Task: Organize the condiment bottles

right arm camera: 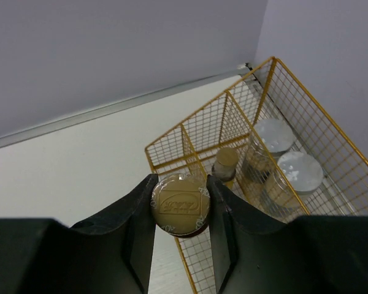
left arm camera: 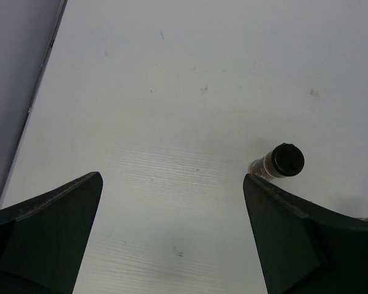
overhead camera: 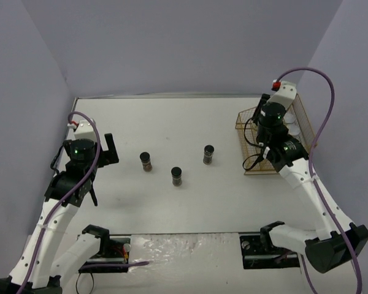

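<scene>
My right gripper (right arm camera: 181, 179) is shut on a slim condiment bottle with a tan yellow lid (right arm camera: 180, 207), held at the far left part of a gold wire basket (right arm camera: 185, 130). Inside the basket stand another slim yellow-lidded jar (right arm camera: 226, 160) and two wider silver-lidded jars (right arm camera: 275, 135) (right arm camera: 300, 172). Three short dark black-capped jars (overhead camera: 146, 161) (overhead camera: 176, 176) (overhead camera: 208, 154) stand upright on the white table. My left gripper (left arm camera: 172, 177) is open over bare table, and one dark jar (left arm camera: 285, 160) sits just beyond its right fingertip.
The basket (overhead camera: 257, 173) sits at the table's right edge, against the right wall, with my right arm (overhead camera: 273, 122) over it. The left wall runs close beside my left gripper (overhead camera: 92, 150). Grey walls enclose the table on three sides.
</scene>
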You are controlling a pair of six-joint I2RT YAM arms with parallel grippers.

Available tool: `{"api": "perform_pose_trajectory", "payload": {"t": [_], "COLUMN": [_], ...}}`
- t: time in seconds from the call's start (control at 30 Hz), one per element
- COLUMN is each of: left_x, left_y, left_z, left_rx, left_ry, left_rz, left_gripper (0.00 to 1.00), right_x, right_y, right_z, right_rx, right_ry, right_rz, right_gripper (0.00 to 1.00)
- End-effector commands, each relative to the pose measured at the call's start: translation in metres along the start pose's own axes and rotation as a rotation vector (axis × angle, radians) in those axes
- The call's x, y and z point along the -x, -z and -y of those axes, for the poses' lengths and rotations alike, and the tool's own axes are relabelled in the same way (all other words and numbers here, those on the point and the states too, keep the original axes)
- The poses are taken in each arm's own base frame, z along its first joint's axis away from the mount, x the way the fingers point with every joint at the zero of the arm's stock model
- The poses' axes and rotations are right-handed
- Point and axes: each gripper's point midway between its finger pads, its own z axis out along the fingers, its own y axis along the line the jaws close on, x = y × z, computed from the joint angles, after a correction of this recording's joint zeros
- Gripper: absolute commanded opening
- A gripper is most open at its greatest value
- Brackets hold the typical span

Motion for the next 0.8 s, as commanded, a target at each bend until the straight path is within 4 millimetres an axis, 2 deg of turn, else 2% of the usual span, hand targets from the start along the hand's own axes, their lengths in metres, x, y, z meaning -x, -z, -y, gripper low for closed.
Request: {"api": "perform_pose_trajectory", "payload": {"t": [0.0,0.17,0.33,0.47,0.77], "left_x": [0.018,0.018,0.017,0.017,0.017], "left_y": [-0.001,-0.001,-0.001,-0.001,0.000], "left_z": [0.007,0.008,0.008,0.009,0.008], "left_rx": [-0.026,-0.028,-0.029,-0.033,-0.033], "left_ry": [0.013,0.013,0.012,0.014,0.016], "left_rz": [0.059,0.059,0.056,0.059,0.061], "left_gripper": [0.97,0.97,0.97,0.97,0.97], "right_x": [0.009,-0.002,-0.014,-0.031,-0.078], "right_y": [0.000,-0.009,-0.017,-0.028,-0.050], "right_z": [0.047,0.080,0.102,0.107,0.105], "right_rx": [-0.169,-0.245,-0.304,-0.311,-0.315], "right_ry": [-0.089,-0.120,-0.135,-0.151,-0.176], "right_rz": [0.054,0.039,0.023,-0.002,-0.065], "right_gripper": [0.00,0.00,0.00,0.00,0.00]}}
